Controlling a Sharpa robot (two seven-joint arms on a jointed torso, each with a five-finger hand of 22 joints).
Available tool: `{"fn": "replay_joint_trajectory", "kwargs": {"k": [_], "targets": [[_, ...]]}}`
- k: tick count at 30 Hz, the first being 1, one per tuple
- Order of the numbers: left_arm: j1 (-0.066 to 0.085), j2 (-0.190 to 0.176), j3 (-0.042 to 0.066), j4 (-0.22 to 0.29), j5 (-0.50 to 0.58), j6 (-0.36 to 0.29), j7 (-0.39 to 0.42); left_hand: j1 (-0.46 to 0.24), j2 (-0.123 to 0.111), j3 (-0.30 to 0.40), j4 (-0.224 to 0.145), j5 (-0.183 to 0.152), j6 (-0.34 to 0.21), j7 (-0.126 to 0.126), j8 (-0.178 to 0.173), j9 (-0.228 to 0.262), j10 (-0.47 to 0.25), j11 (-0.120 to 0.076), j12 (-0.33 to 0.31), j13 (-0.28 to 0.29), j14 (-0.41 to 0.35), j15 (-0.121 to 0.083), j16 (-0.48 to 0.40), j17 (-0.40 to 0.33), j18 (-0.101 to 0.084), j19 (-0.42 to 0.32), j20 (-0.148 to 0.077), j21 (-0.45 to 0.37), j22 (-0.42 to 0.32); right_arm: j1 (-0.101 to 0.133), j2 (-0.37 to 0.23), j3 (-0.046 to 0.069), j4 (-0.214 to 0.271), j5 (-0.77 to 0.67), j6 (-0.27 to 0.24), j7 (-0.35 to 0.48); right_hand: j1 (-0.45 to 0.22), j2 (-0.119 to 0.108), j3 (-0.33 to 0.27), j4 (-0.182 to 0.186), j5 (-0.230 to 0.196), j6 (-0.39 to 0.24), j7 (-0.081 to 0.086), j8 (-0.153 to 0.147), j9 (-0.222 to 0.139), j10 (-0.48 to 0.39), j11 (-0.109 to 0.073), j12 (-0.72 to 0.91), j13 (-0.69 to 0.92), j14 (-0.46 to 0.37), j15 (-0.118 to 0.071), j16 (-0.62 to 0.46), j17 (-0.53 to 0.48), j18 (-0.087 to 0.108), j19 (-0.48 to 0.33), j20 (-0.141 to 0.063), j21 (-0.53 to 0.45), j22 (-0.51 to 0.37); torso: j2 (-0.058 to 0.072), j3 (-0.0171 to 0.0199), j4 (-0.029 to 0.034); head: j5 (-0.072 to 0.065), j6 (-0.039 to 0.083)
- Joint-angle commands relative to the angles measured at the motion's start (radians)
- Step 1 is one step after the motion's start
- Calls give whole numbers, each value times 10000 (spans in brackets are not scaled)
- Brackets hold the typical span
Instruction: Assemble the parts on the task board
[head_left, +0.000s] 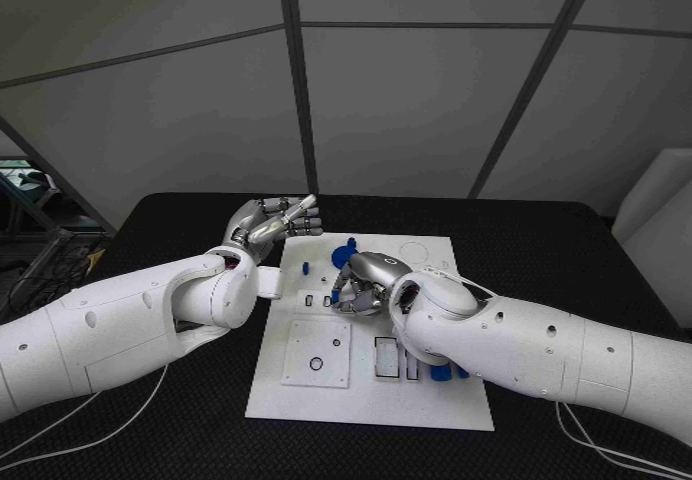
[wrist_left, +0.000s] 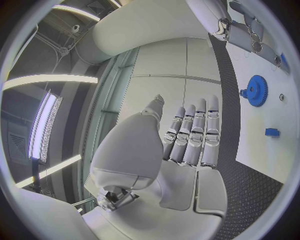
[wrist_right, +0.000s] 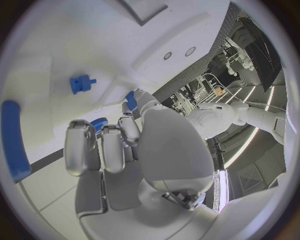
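Silver fingers (wrist_right: 112, 147) of the right hand (head_left: 364, 283) curl down over the middle of the white task board (head_left: 368, 400). In the right wrist view a blue toothed part (wrist_right: 99, 123) sits just at their tips, with another blue bit (wrist_right: 131, 98) by the thumb; whether the hand actually pinches either I cannot tell. The left hand (head_left: 270, 222) hovers at the board's far left corner, fingers (wrist_left: 195, 132) straight, side by side and holding nothing. A blue gear (wrist_left: 255, 90) lies on the board beyond them, with a small blue block (wrist_left: 271, 132) near it. A small blue peg piece (wrist_right: 80, 83) and a long blue bar (wrist_right: 14, 140) lie on the board around the right hand, and the black tabletop (head_left: 548, 230) surrounds the board.

The parts look like hard plastic: light, stiff, probably a little slick. The gear is likely best taken by its toothed rim, which should give grip; the peg piece by its wider body, leaving the stem free to seat.
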Motion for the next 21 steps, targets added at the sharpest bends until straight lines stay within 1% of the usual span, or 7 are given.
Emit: {"fn": "replay_joint_trajectory", "kwargs": {"k": [1, 10, 11, 13, 18, 21], "targets": [[18, 10, 9, 11, -18, 116, 20, -74, 36, -1, -52, -32, 34, 26, -61, 3, 41, 40, -43, -4, -64, -21, -36, 3, -212, -88, -11, -61, -14, -31, -24, -37, -2, -97, 383, -113, -82, -22, -42, 46, -6, -83, 3, -54, -2, -55, -5, -36, -9, 633, 33, -26, 513, -133, -38, 35, -41, 666, -3, -3, 11, 7, -16], [18, 11, 9, 5, -19, 110, 16, -74, 36, -1, -52, -32, 34, 26, -61, 3, 41, 40, -43, -4, -64, -21, -36, 3, -212, -88, -11, -61, -14, -31, -30, -37, -1, -126, 397, -135, -226, -161, -87, 89, -7, -289, 82, -146, -57, -187, 63, -174, -139, 625, 87, -42, 496, -119, -87, 83, -79, 614, -2, -1, -2, 25, -11], [18, 11, 9, 5, -19, 110, 14, -74, 36, -1, -52, -32, 34, 26, -61, 3, 41, 40, -43, -4, -64, -21, -36, 3, -212, -88, -11, -61, -14, -31, -29, -37, -4, -127, 377, -136, -309, -212, -130, 129, -89, -357, 107, -178, -73, -217, 87, -204, -169, 622, 108, -47, 491, -115, -103, 98, -92, 596, 1, -2, -3, 25, -6], [18, 14, 9, 2, -19, 114, 5, -74, 36, -1, -52, -32, 34, 26, -61, 3, 41, 40, -43, -4, -64, -21, -36, 3, -212, -88, -11, -61, -14, -31, -28, -37, -11, -130, 313, -133, -559, -374, -295, 250, -505, -569, 171, -267, -114, -369, 154, -368, -348, 626, 168, -33, 518, -102, -152, 155, -132, 542, 1, -2, -3, 25, -6], [18, 17, 8, -6, -19, 121, -19, -62, 54, 11, -67, 3, 36, 30, -67, 2, 39, 41, -50, -5, -68, -21, -27, 2, -209, -101, -8, -60, -15, -31, -26, -37, -33, -132, 258, -118, -724, -481, -460, 349, -514, -726, 208, -308, -126, -493, 195, -467, -474, 631, 208, -18, 545, -85, -201, 204, -173, 486, 2, 1, 3, 35, 2], [18, 17, 8, -14, -19, 122, -26, -62, 54, 12, -67, 3, 36, 30, -67, 2, 39, 41, -51, -5, -68, -21, -27, 2, -209, -101, -7, -60, -15, -31, -28, -37, -49, -132, 239, -113, -762, -502, -510, 381, -502, -774, 219, -320, -128, -529, 208, -491, -505, 634, 218, -8, 560, -82, -210, 216, -181, 477, 1, 0, 14, 31, 10]]}}
